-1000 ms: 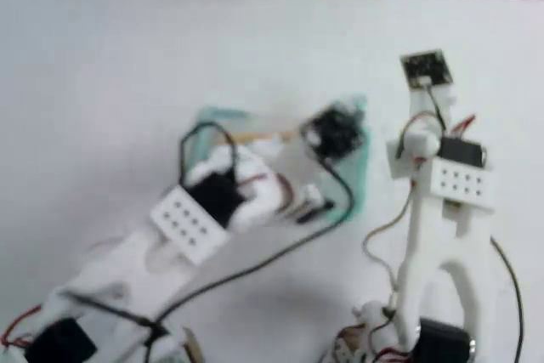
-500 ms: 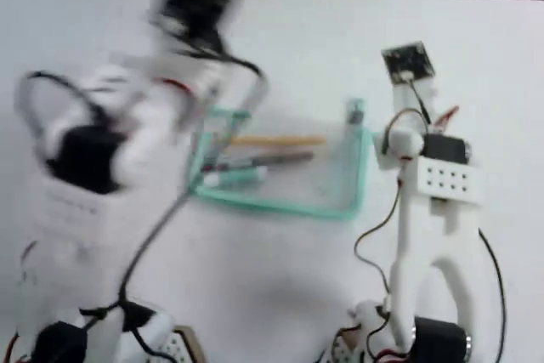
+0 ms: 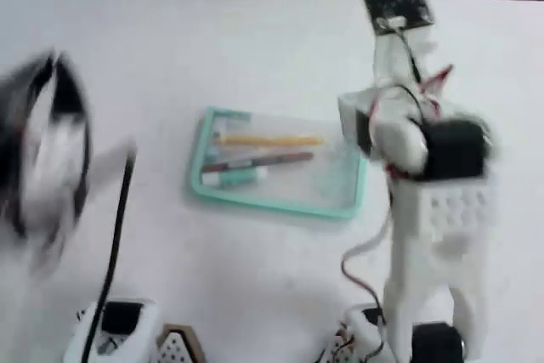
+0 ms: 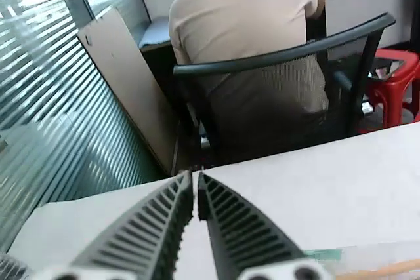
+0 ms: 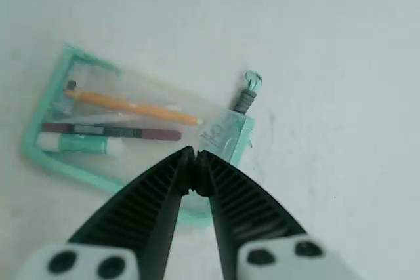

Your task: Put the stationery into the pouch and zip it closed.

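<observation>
- You are holding the right gripper (image 5: 193, 157), jaws together, over the pouch (image 5: 223, 132), with the stationery (image 5: 131, 108) lying inside.
- The left gripper (image 4: 195, 181), jaws together, is standing clear at the left, leaving the pouch accessible.

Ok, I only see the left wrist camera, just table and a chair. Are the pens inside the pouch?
Observer: Yes. A yellow pencil, a dark pen and a white-and-teal marker lie inside the clear pouch.
Operator: Is the other tool holding something?
Observer: No, the right tool is shut and empty, over the pouch's end.
Operator: Where's the zipper pull?
Observer: The zipper pull sticks out from the pouch's corner at the pencil-tip end.
</observation>
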Robot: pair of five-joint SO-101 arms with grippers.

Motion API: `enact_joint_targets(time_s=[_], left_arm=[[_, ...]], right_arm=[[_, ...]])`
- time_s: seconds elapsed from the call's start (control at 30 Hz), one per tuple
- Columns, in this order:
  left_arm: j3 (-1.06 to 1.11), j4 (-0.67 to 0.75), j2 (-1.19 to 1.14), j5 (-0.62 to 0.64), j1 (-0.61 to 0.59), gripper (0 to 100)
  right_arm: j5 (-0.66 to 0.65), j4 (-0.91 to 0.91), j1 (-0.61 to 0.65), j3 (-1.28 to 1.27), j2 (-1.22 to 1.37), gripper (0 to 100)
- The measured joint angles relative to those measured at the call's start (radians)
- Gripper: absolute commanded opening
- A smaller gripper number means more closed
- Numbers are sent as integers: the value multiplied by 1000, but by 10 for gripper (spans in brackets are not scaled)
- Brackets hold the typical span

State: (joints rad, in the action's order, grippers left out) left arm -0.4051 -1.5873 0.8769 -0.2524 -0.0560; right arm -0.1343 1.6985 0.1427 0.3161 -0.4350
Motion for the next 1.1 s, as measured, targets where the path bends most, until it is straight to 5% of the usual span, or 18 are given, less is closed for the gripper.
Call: enact_joint_targets(time_s=[0.23, 0.37, 0.53, 0.9, 1.1], left_arm=[[143, 9, 440, 112, -2, 27], [397, 169, 684, 150, -97, 27], [848, 408, 939, 152, -161, 27], [1588, 631, 950, 184, -166, 31], [1999, 887, 939, 52, -166, 31]], right_arm=[[25, 21, 130, -23, -393, 19], [25, -11, 226, -103, -706, 19], [25, -75, 183, -267, -1026, 23], [25, -126, 57, -641, -1361, 77], [25, -157, 52, -845, -1372, 77]])
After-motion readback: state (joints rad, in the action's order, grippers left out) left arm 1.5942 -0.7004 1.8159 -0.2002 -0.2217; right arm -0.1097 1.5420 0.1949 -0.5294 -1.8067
